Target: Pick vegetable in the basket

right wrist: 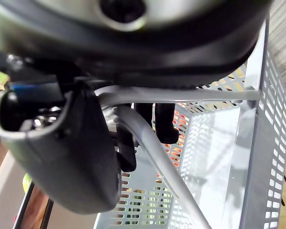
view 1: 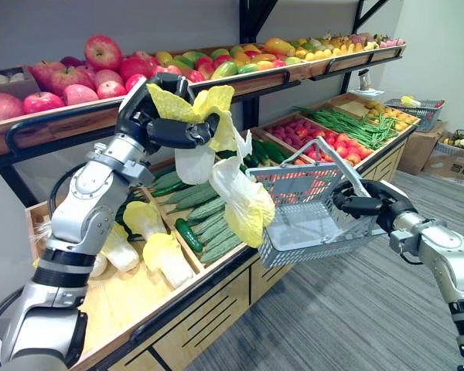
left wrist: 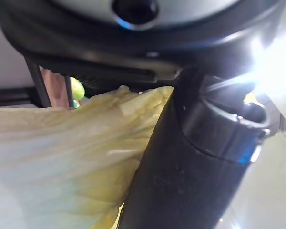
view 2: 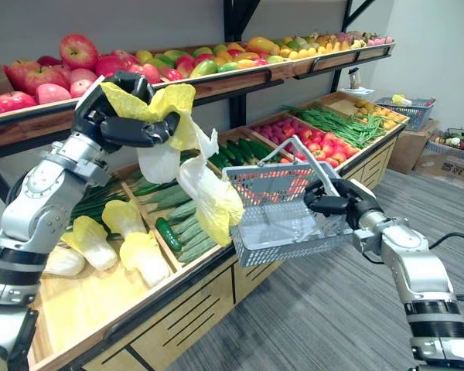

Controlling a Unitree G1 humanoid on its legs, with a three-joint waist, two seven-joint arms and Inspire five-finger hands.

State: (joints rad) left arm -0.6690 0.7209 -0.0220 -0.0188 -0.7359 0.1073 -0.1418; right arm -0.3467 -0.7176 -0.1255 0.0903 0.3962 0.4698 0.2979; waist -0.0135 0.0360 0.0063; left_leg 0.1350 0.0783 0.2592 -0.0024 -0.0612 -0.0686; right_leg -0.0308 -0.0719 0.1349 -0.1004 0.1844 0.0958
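**Operator:** Left eye view. Where is the vegetable?

**Guide:** You have the napa cabbage (view 1: 243, 197) gripped in the left robot hand (view 1: 151, 116), with the fingers curled round its upper leaves. Its long axis hangs downward and toward your right. The lower end lies just beside the near corner of the basket (view 1: 317, 239), outside the rim; you cannot tell whether it touches. The right robot hand (view 1: 367, 205) is closed round the basket handle (view 1: 336, 162).

**Operator:** Right eye view. What room is there?

**Guide:** The basket mouth is open from above. Under the cabbage lie the cucumbers (view 2: 187, 232) on the display shelf (view 2: 77, 301).

**Operator:** And the wrist views?

**Guide:** In the left wrist view, pale leaf (left wrist: 62, 152) is pressed against a dark finger (left wrist: 181, 181), which confirms the grip. In the right wrist view, the fingers (right wrist: 128, 152) wrap the handle bar. Judged from this, you should carry the cabbage to the right and over the rim, then release.
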